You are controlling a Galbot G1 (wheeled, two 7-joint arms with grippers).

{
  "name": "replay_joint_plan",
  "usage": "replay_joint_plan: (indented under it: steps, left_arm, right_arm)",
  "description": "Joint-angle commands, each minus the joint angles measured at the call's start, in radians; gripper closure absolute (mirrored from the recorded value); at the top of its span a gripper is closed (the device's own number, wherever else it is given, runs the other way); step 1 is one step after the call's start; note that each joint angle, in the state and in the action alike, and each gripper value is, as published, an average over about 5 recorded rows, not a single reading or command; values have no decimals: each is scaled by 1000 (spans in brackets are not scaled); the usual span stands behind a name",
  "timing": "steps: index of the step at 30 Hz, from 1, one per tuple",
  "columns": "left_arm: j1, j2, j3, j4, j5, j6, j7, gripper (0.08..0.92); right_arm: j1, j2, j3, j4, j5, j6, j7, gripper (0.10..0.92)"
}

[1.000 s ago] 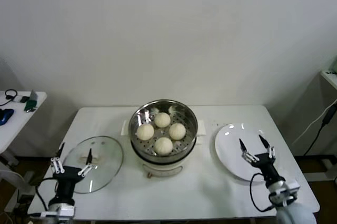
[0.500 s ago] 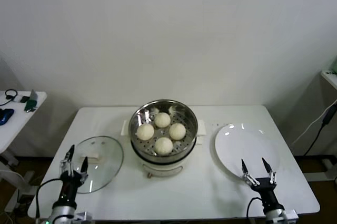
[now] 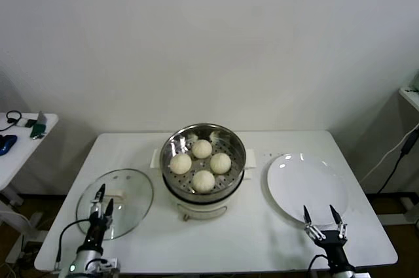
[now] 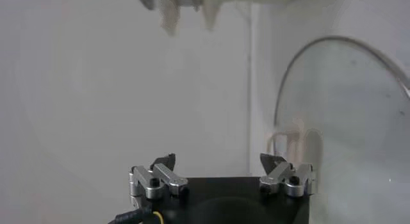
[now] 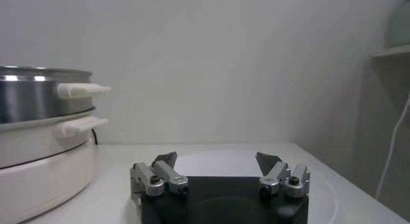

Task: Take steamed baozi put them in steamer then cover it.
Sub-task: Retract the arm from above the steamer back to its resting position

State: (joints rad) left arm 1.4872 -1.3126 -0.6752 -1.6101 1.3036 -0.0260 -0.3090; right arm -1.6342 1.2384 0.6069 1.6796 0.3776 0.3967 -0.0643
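Inside the steamer [image 3: 203, 160] sit all four baozi [image 3: 203, 180] — loading done. At nine o'clock the cover [image 3: 115, 202] lies unplaced — my left gripper [image 3: 101, 203] open by it, right gripper [image 3: 324, 220] open, idle.

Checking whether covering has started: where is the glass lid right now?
In the head view, the glass lid lies flat on the table's left side, beside the steamer, with the left gripper over its near edge.

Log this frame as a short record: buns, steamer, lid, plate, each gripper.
baozi: four, all in the steamer basket
steamer: table centre, uncovered
cover: flat on the table, left of the steamer
plate: right of the steamer, bare
left gripper: fingers open, above the cover's near edge, holding nothing
right gripper: fingers open, near the plate's front rim, holding nothing
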Motion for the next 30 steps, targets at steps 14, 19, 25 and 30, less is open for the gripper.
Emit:
replay_joint_plan:
  steps: [14, 19, 25, 30]
  left_arm:
    - [-186, 60, 21, 206, 13, -17, -21, 177]
    - [-195, 62, 21, 242, 31, -35, -26, 231]
    - [-192, 59, 18, 270, 52, -59, -46, 412]
    - [-187, 48, 16, 280, 63, -67, -59, 550]
  right_arm:
    - [-29, 38, 13, 7, -13, 20, -2, 202]
    - [-30, 40, 14, 14, -16, 20, -2, 203]
    - [-27, 42, 14, 14, -18, 19, -2, 202]
    - [-21, 45, 14, 14, -23, 19, -1, 203]
